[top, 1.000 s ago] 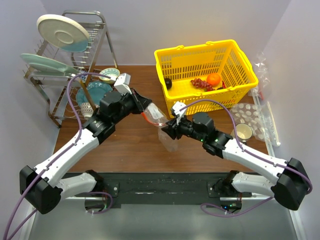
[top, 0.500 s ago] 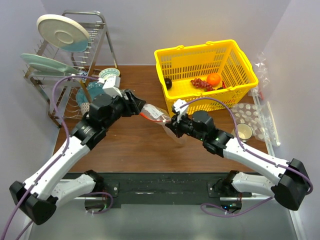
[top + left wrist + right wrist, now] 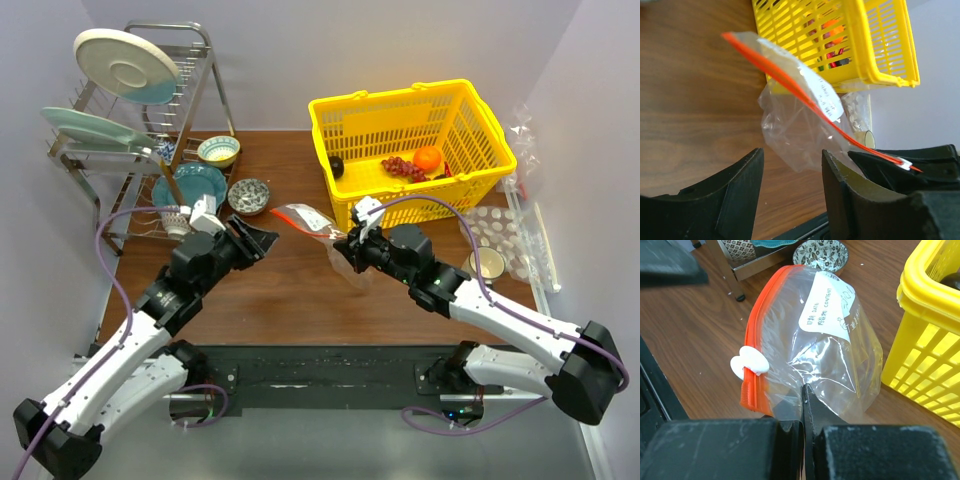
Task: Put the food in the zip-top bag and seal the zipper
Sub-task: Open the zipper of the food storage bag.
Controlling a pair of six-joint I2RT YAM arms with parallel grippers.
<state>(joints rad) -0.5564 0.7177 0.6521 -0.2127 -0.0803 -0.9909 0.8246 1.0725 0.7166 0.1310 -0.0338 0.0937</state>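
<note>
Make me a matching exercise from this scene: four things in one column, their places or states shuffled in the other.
1. left hand
2. right hand
3. orange
4. patterned bowl

a. in the yellow basket
b. shut on the zip-top bag
c. on the table
d. open, holding nothing

Pairs: 1-d, 2-b, 3-a, 4-c.

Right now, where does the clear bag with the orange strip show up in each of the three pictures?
Top external: the zip-top bag is near the middle, just left of the yellow basket, pinched by the right gripper.
Left wrist: centre of picture, beyond the open left gripper; basket upper right.
Right wrist: fills the centre; basket at the right edge.
Shared landmark: the yellow basket.
</note>
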